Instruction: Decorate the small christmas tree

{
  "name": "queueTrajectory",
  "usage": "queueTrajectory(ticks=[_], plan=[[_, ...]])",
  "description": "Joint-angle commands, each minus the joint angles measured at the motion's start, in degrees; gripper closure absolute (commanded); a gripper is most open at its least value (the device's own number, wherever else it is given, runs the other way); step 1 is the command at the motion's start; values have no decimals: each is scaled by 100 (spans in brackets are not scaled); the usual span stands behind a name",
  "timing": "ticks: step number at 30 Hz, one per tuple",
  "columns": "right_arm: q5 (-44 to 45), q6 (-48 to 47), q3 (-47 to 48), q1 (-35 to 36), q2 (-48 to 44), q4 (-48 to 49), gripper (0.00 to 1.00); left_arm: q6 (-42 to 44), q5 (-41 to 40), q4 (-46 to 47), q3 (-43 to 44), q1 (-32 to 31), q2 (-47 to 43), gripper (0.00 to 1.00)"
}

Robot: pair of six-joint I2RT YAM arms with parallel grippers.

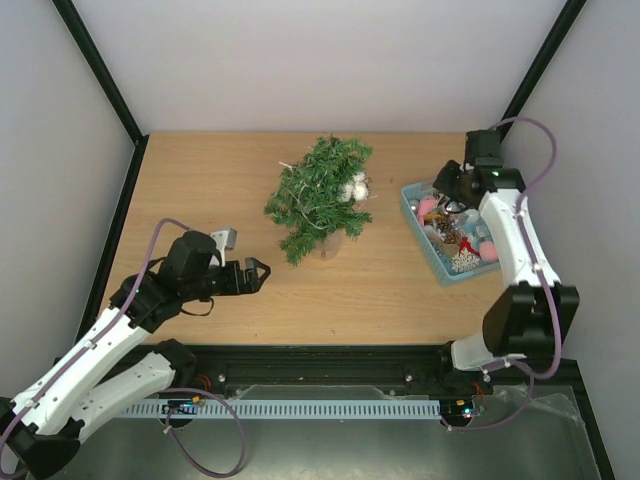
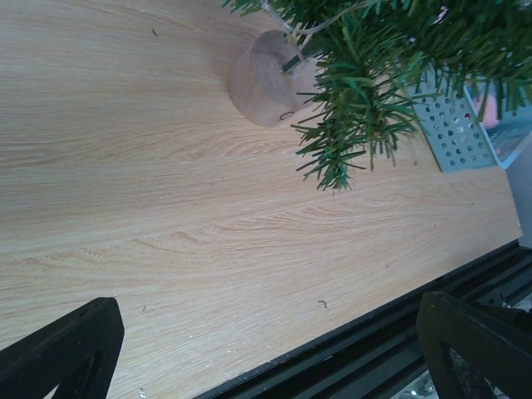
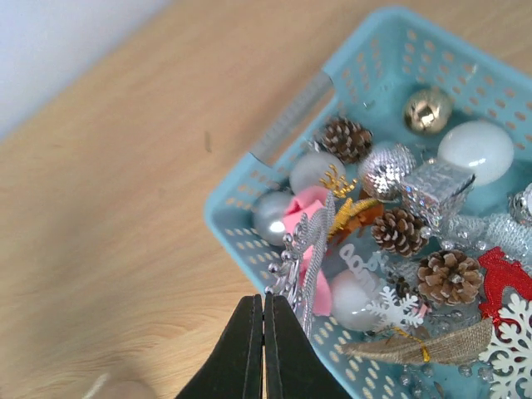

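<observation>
Small christmas tree (image 1: 322,200) stands on the counter (image 1: 200,200), upper centre of the overhead view, left of the light-blue basket (image 1: 424,240). It has dark-green bushy needles and a pale round wooden base (image 2: 264,79), with whitish baubles (image 1: 352,187) on its right side.

Probably light and easily tipped, with soft, springy branches. Steady it at the base or trunk, not the needles.

Left claw (image 1: 255,275): fingers wide apart, empty.

Right claw (image 3: 264,299): fingers pressed together over the basket, tips at a silver glitter ornament (image 3: 303,253). Cannot tell whether it is pinched.
</observation>
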Motion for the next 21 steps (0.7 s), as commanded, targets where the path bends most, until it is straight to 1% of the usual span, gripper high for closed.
queueTrajectory(ticks=[1,3,9,13,16,21], plan=[[-251,166,5,-27,-883,-374,99,-51,96,-244,269,35,-184,1],[-463,233,28,-26,-1226,-496,99,6,265,-204,361,30,-221,1],[-1513,548,-25,-26,-2149,-892,99,333,876,-80,865,33,-280,1],[-2446,893,-186,-23,-2630,-1093,99,573,1083,-98,1216,17,-237,2],[-3028,1054,-352,-17,-2923,-1315,99,695,1073,-102,1496,-56,-107,7],[-3524,1046,-513,-8,-3246,-1864,99,829,740,-176,2174,-456,144,7]])
